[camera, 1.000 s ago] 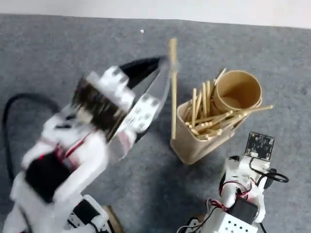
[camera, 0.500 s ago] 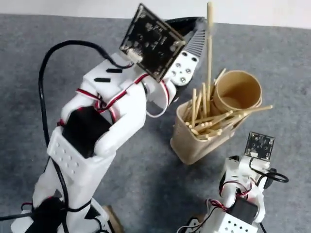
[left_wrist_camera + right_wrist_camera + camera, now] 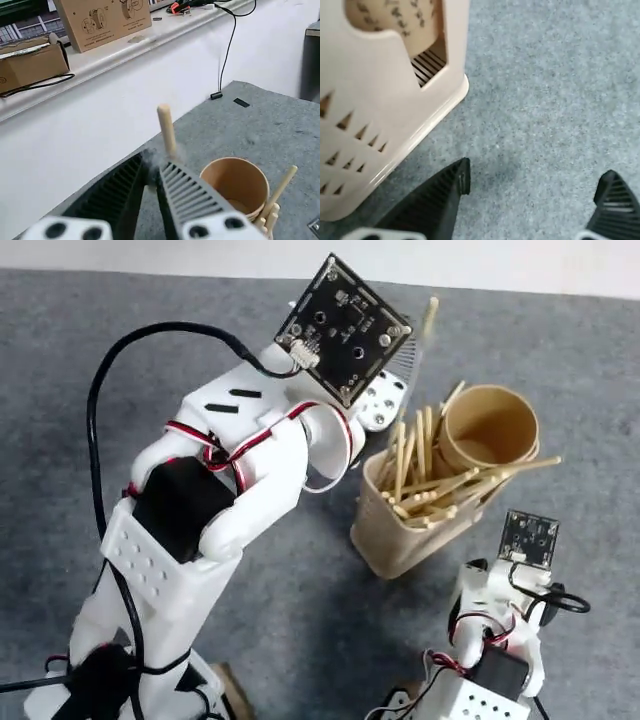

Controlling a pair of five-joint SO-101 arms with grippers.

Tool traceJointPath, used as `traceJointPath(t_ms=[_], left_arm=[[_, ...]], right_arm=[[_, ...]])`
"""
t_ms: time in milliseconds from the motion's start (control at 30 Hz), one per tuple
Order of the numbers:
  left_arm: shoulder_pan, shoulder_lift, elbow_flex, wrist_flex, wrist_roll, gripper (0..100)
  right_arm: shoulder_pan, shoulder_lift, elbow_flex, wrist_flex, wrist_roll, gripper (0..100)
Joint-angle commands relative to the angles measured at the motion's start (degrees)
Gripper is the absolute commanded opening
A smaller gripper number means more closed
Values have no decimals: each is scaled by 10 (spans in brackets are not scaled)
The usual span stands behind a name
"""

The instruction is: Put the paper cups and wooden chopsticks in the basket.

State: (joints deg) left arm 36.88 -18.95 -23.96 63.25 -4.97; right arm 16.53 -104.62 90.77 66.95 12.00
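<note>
**Left jaws:** closed on a single wooden chopstick [image 3: 166,131], no gap visible between pads and stick. The stick stands out past the tips, tilted slightly. How much of it runs back inside the grip is hidden.

**Position:** in the high view the held chopstick sits above the far side of the basket [image 3: 385,540], just beside the paper cup [image 3: 488,430] that stands in the basket. A loose bundle of chopsticks [image 3: 425,485] already lies in the basket next to the cup. Several lean on the rim and one juts out well past the side away from the left arm.

**Right jaws:** spread wide, holding nothing, low over the grey-felted bench [image 3: 150,330], just beside the basket's near wall.

**Step in hand (judgement):** delivering this stick into the basket. The task looks well advanced, with a cup and many sticks already inside.

**Doing it well (judgement):**
- Bring the tips over the open section of the basket that holds the bundle, not over the cup mouth.
- Swing the stick so that it points down into the basket and roughly parallel with the bundle. A drop from height or across the rim may bounce it out.
- Get the leading end below the rim before opening the jaws.
- Come in clear of the leaning sticks. A nudge could lever them over the edge or shift the light basket.
- Open fully, then lift straight away.
</note>
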Motion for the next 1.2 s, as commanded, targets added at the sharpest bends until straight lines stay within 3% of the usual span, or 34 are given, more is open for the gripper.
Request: traceJointPath(t_ms=[0,367,767,1167], left_arm=[[6,-5,-22,1,3,5],[30,-7,-23,-9,3,5],[40,1,-108,-8,4,5],[62,91,-101,-4,5,5]], right_arm=[[-6,-4,-2,-11,5,378],[-7,-4,-2,-11,5,378],[-7,-4,-2,-11,5,378],[-7,-4,-2,-11,5,378]])
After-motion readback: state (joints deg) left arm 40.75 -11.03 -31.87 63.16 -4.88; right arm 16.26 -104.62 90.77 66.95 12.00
